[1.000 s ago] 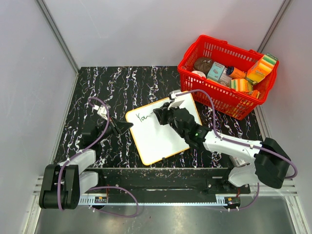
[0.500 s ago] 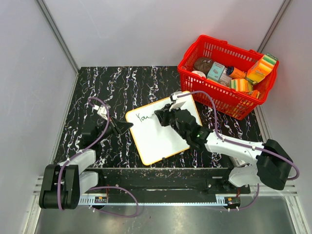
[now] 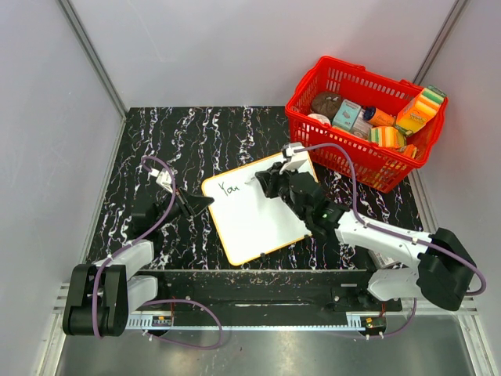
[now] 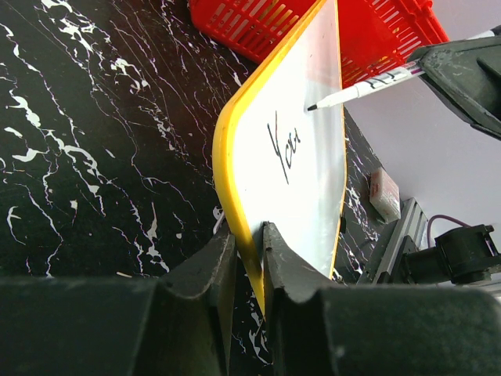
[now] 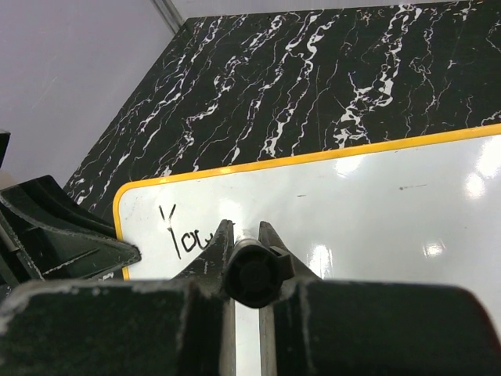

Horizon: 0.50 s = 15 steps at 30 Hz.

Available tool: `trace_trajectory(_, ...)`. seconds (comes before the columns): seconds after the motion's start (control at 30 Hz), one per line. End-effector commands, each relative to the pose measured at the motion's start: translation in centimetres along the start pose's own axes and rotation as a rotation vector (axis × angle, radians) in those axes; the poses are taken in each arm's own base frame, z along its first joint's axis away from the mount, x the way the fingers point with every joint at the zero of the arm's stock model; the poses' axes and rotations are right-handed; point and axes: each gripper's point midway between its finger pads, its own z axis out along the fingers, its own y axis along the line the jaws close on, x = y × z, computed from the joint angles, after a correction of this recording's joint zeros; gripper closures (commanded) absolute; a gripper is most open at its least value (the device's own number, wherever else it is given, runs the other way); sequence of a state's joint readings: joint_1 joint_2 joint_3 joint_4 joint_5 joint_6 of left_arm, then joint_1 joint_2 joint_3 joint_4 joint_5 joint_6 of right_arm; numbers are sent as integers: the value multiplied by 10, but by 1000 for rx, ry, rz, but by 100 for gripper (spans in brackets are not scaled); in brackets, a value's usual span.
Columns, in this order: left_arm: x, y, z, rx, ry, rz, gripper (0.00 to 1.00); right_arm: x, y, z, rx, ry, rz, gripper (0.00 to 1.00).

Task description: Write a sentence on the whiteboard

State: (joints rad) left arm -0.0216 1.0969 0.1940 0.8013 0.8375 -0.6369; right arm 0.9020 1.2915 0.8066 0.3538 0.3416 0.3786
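Black marbled tabletop (image 3: 196,141), seen from overhead: the whiteboard (image 3: 250,223) lies near centre, with a red basket (image 3: 364,125) at its 2 o'clock. Your left gripper (image 3: 203,203) meets the board's 9 o'clock edge. Your right gripper (image 3: 263,182) hangs over the upper part, just past the written word "You" (image 3: 229,188). Left wrist view: the jaws are pinched on the orange-yellow rim. The marker (image 4: 376,81) comes in from 2 o'clock, its tip close to the white surface beyond the word; contact cannot be told. Right wrist view: the fingers are pressed together on the marker barrel, seen end-on, and the barrel hides its own tip. Judgement: hold the left clamp firm so the board cannot skid under the strokes. Set the tip down lightly, one clear gap after "You". Run the letters along the same baseline, and lift cleanly between them so nothing smears.
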Motion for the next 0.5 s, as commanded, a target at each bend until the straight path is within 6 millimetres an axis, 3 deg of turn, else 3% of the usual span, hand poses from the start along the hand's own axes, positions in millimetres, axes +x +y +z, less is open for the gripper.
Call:
trace_trajectory(0.0,1,-1,0,21,-1,81,100,-27,9,3,-33,-62,17,100)
trace_trajectory(0.47,2,-1,0,22,0,82,100,-34,22,13,-73,-77,39,100)
